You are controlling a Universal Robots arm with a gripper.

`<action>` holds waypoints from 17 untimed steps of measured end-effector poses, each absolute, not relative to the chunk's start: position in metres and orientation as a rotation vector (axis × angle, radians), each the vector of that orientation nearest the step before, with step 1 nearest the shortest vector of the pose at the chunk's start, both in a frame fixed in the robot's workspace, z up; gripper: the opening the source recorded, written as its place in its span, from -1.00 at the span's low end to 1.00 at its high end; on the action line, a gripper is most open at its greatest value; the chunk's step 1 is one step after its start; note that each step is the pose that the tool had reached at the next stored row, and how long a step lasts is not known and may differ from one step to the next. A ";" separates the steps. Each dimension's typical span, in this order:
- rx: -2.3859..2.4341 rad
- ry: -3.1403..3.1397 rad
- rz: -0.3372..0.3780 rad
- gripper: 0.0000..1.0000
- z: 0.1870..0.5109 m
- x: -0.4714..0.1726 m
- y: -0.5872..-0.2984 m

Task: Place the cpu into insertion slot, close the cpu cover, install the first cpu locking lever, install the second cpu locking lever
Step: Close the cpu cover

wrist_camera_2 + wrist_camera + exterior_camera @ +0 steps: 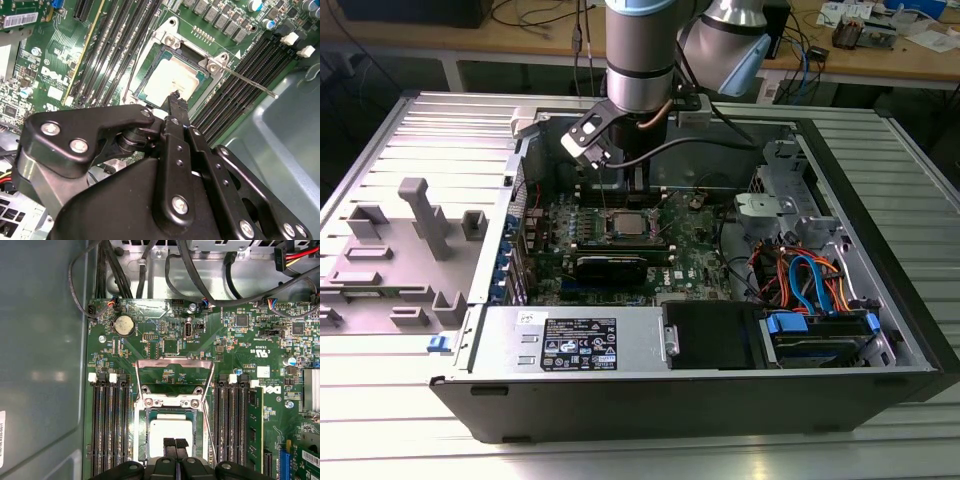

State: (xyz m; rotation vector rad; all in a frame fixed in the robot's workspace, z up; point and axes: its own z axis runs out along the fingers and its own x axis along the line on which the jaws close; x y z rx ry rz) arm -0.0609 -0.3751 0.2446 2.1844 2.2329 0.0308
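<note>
Scene: an open computer case (pixel 700 410) lies on a metal table, and the arm (pixel 640 60) reaches down into it over the green board (pixel 150 315).
Gripper: the gripper (pixel 175 443) points down at the socket area. Its two black fingers are pressed together, side by side, and nothing is between them.
Gripper place: in both wrist views the fingertips stand over the near edge of the cpu. I cannot tell if they touch it.
Cpu: the cpu (pixel 172 432) lies flat inside the slot (pixel 187 50), silver top up, with its green border showing around the top.
Cover: the cover (pixel 174 362) is not closed. It stands lifted at the far side of the slot, and the board is seen through its square cutout.
Lever: one thin lever (pixel 250 83) is free and sticks out from the slot's corner, across the memory slots (pixel 107 430).
Around: long black memory slots run on both sides of the socket.
Exterior view: the cpu sits near the middle of the board, just below the arm's end.
</note>
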 end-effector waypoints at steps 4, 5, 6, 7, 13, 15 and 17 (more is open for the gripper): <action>2.185 2.233 0.030 -0.79 0.247 -0.061 -0.375; 2.185 2.233 0.030 -0.79 0.249 -0.061 -0.375; 2.185 2.234 0.030 -0.79 0.251 -0.061 -0.375; 2.185 2.234 0.030 -0.79 0.252 -0.061 -0.375; 2.186 2.235 0.027 -0.79 0.261 -0.061 -0.375; 2.186 2.235 0.027 -0.79 0.262 -0.061 -0.375; 2.186 2.235 0.027 -0.79 0.264 -0.061 -0.375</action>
